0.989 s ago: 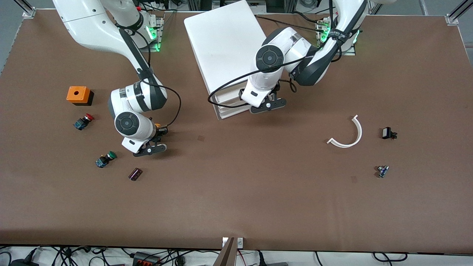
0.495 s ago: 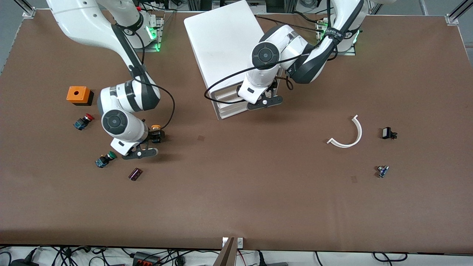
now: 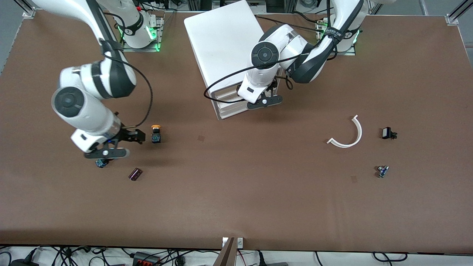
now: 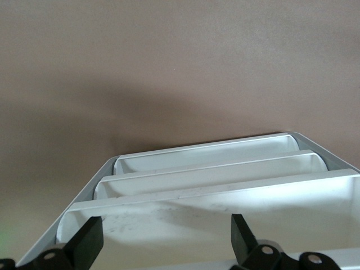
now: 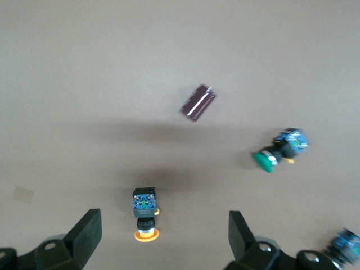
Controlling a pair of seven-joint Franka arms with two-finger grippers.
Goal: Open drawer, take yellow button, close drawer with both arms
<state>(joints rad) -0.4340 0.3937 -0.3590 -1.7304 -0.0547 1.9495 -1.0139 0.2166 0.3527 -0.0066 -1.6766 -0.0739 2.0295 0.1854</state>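
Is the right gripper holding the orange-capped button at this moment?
No. In the right wrist view the button lies alone on the table, and the right gripper is open with nothing between its fingers.

- Even, bright overhead light falls on the brown table [image 3: 258, 192]; shadows are soft.
- The cabinet [image 3: 221, 40] top is almost washed out.
- A broad dim shadow lies on the table in the left wrist view.
- The right wrist view is slightly blurred.

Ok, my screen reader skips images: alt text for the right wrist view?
The open right gripper hangs over brown table, above an orange-capped push-button lying untouched. A green-capped push-button and a small maroon block lie nearby.
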